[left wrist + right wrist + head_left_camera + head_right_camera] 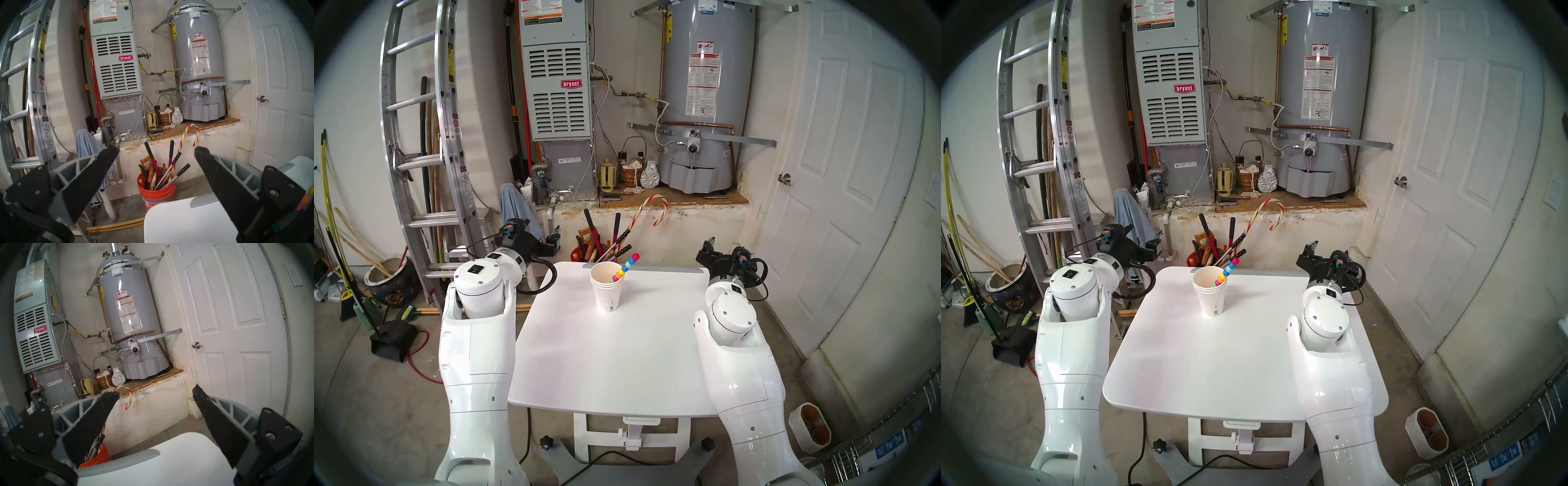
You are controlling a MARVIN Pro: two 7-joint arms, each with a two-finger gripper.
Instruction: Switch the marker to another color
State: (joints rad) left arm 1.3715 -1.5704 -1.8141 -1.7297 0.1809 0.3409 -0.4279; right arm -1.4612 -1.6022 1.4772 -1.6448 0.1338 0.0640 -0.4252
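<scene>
You have the marker (625,268) leaning in the stacked paper cups (607,288) near the far edge of the tabletop (612,356), while the left gripper (157,149) and right gripper (156,394) flank it, well apart, jaws spread and empty.

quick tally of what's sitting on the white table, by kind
white paper cups, nested in one stack: 3 by the visible rims
slim marker of stacked glossy coloured balls, leaning in the top cup: 1
total: 4 things on the white table
</scene>
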